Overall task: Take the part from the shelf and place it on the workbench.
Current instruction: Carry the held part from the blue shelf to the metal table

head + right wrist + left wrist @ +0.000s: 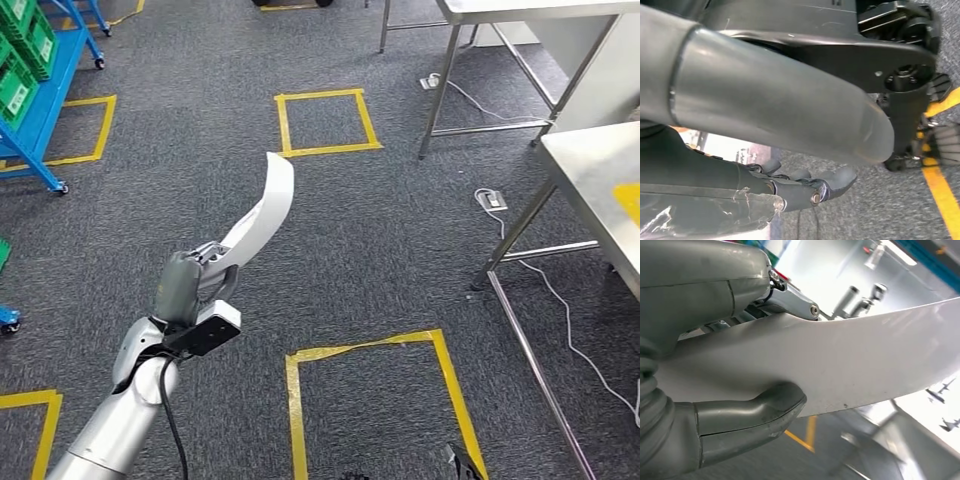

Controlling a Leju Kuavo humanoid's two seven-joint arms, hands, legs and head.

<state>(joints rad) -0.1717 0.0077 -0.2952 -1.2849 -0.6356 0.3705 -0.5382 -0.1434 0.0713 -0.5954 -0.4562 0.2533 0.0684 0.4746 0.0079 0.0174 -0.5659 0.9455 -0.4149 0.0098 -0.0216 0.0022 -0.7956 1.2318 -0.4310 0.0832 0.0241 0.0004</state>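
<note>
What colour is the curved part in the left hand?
White, plain; the curved part shows best in the head view, held by the left hand.

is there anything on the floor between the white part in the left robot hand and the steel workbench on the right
Nothing visible blocks the way. The left robot hand holds the white part over open grey carpet with only flat yellow tape squares. The workbench stands to the right; a thin white cable lies by its legs.

- head view is evenly lit and sharp, with soft shadows.
- left wrist view has a blown-out, blurred background.
- right wrist view is dim and close parts are blurred.
</note>
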